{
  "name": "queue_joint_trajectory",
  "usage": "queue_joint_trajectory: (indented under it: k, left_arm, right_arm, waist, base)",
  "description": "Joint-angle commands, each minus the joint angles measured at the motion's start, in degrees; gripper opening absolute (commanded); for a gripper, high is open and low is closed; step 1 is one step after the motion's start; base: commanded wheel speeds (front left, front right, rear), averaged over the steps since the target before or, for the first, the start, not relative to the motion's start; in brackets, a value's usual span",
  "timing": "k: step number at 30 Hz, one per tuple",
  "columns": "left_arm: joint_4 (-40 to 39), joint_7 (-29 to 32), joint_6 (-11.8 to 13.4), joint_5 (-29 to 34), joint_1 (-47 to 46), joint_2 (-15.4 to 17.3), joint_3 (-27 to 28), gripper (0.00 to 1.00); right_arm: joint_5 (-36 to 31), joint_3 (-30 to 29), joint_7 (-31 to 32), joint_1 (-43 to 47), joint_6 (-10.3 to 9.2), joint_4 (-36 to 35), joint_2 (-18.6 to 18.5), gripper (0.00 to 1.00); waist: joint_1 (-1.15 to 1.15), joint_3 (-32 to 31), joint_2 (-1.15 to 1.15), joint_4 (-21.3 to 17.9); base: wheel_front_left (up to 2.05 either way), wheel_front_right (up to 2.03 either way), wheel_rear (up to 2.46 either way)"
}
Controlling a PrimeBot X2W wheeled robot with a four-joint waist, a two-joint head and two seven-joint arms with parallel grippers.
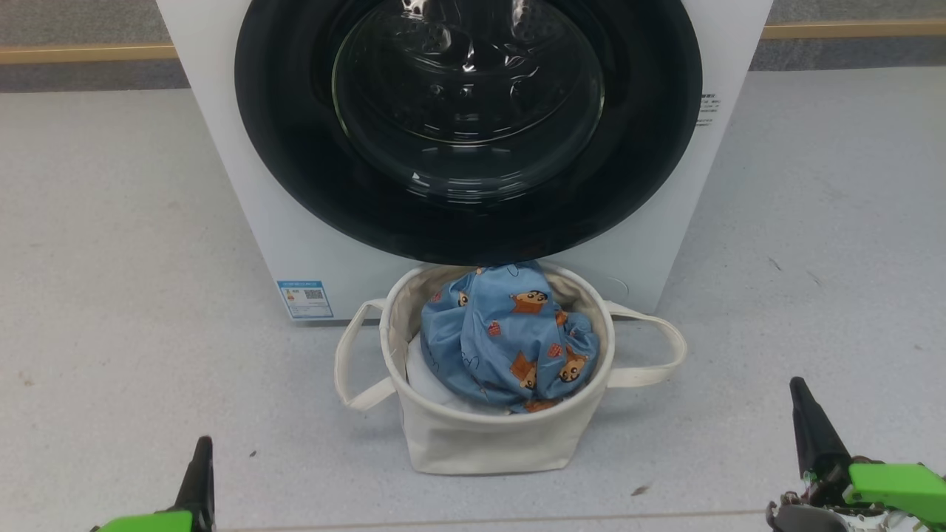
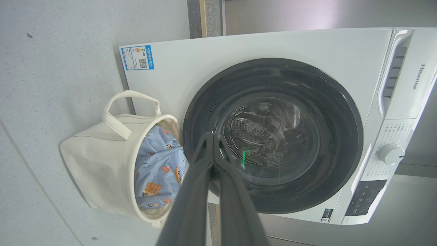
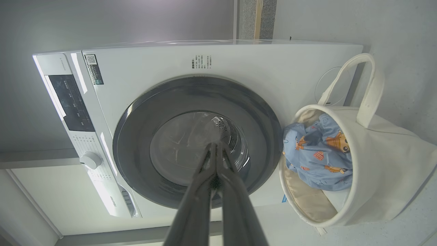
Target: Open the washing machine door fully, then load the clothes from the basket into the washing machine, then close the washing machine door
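**Washer shut, basket full, both pincers pressed together**

A pale grey speckled floor [image 1: 111,258] spreads ahead of the robot's two grippers, marked with a few dark flecks. One thin seam crosses it close to them. At the far edge, beyond the fingertips, a grey wall base carries a light wooden strip [image 1: 74,53].

The washing machine [image 1: 244,185] stands straight ahead of both grippers, and the washing machine door [image 1: 295,170] lies closed flat against its white front. The steel drum is visible through the glass.

The basket [image 1: 480,443] sits on the floor between the two grippers and forward of them, just beside the washer's foot under the door. Its loop handles hang out to either side. The clothes [image 1: 502,332], in blue cartoon print, are heaped in it over a white sheet [image 1: 425,377].

The left gripper [image 1: 202,451] and right gripper [image 1: 800,391] are well apart from the basket, fingers pressed together and pinching nothing. A small blue sticker [image 1: 304,298] marks the washer's lower corner ahead of the left gripper.
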Motion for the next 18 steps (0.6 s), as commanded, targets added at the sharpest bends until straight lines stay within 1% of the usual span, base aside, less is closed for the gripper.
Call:
queue_joint_trajectory:
  k: [1, 18]
  left_arm:
    - [-1.6, 0.5, -0.4, 0.2, -2.4, 0.4, 2.2, 0.00]
    - [-1.6, 0.5, -0.4, 0.2, -2.4, 0.4, 2.2, 0.00]
  right_arm:
    - [-0.2, 1.1, 0.5, -2.9, 0.02, -2.0, -0.4, 0.00]
    - [-0.2, 1.1, 0.5, -2.9, 0.02, -2.0, -0.4, 0.00]
  waist:
    - [0.00, 0.0, 0.00, 0.0]
    - [0.00, 0.0, 0.00, 0.0]
  base:
    - [0.00, 0.00, 0.00]
    - [0.00, 0.00, 0.00]
